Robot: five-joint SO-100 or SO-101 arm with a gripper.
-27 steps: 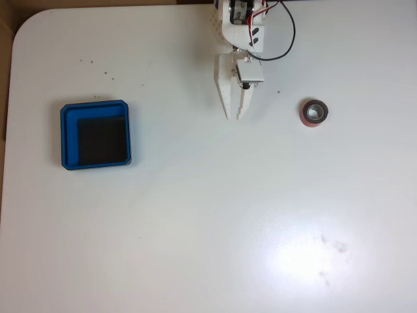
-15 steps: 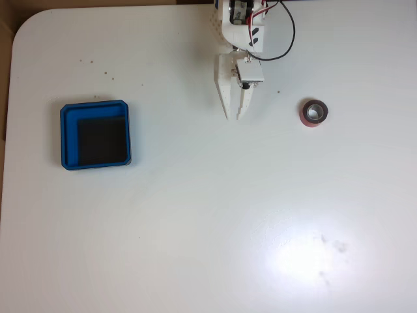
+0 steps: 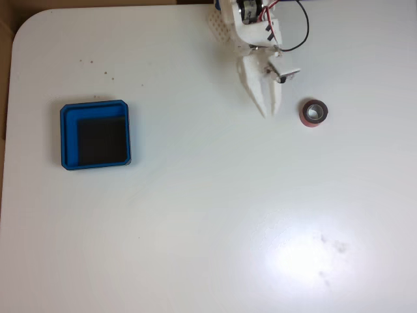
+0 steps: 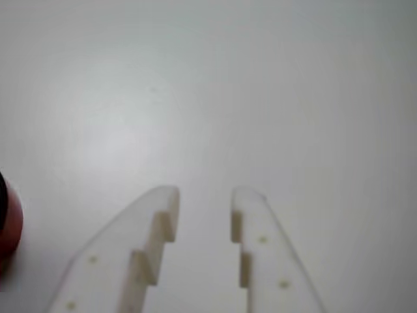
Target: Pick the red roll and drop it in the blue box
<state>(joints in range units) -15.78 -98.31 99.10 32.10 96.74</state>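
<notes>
A: What is seen at the left in the fixed view?

B: The blue box (image 3: 96,134) is found there, far to the left of the gripper (image 3: 267,109). Its floor is dark, and nothing can be made out inside it. It is set flat on the white table (image 3: 195,228).

A: And in the middle?

B: The white gripper is seen there, pointing down the picture. The top of the arm is cut off by the upper edge. Red and black wires (image 3: 296,29) are looped beside it. From above, the two fingers look like two points, with a narrow gap between them.

A: Can the gap be seen somewhere else?

B: Yes, in the wrist view. The gripper (image 4: 203,195) is seen with its fingers (image 4: 251,238) a little apart, and nothing is held between them. Only bare table is seen in the gap. The bottoms of the fingers are cut off by the lower edge.

A: Where is the red roll?

B: In the fixed view the red roll (image 3: 313,113) is lying just to the right of the gripper tip, not touched by it. Its grey inside and pale hole are seen. In the wrist view only a blurry red bit (image 4: 9,225) is seen at the left edge; the rest is cut off.
</notes>
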